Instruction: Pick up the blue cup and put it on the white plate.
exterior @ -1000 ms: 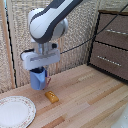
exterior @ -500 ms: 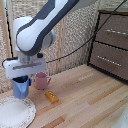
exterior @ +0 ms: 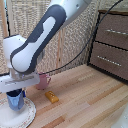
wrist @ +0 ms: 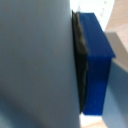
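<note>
Cup now over the plate, claw clamped on it

Plate first, nearest the cam: white plate (exterior: 26, 116) sits at the exterior view's lower left corner on the wood bench (exterior: 90, 100), rim w/ faint speckle, partly cut by the frame edge. Blue cup (exterior: 16, 100) is right above its inner area, base at or just over the plate surface; can't tell if it touches. Half a sec ago the cup was higher and the plate lay lower-left of it; 1 s ago arm and cup were mid-bench, well apart from the plate. So the arm swung toward the exterior view's left and came down.

Claw (exterior: 16, 93) is pinching the blue cup from above, fingers closed on its wall. Wrist view agrees: a dark pad pressed flat against blue, little else readable, most of that pic is blurred grey-blue.

Next back: yellow block (exterior: 52, 96) lies flat on the bench, just to the exterior view's right of the plate, not touching it. Same spot as before.

Behind that, pink mug (exterior: 44, 80) stands upright near the woven wall, handle to the exterior view's right, partly hidden by the arm's wrist. Unmoved vs earlier pics.

Far right: dark wood drawer unit (exterior: 112, 42), two drawer fronts w/ light handles. Black cable arcs from the arm toward it.
</note>
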You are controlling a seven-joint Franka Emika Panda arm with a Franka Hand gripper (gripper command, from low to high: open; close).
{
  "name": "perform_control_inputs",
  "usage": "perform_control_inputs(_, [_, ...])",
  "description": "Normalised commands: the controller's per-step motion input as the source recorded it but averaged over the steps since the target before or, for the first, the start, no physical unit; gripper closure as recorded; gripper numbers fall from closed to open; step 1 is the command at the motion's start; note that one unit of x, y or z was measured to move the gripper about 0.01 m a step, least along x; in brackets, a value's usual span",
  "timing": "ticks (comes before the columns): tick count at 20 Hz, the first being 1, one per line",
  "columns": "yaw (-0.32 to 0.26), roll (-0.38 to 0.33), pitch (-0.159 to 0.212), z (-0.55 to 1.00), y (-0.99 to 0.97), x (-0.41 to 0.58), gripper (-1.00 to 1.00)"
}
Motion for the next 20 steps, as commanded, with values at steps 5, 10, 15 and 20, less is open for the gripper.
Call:
perform_control_inputs(5, [0.048,-0.019,-0.005,-0.16,0.26,0.371,1.00])
perform_control_inputs(10, [0.129,-0.031,0.017,-0.16,0.02,0.362,1.00])
perform_control_inputs(15, [0.051,-0.014,0.008,0.08,-0.01,0.092,-1.00])
perform_control_inputs(20, [0.010,0.008,0.006,0.83,-0.06,-0.037,-1.00])
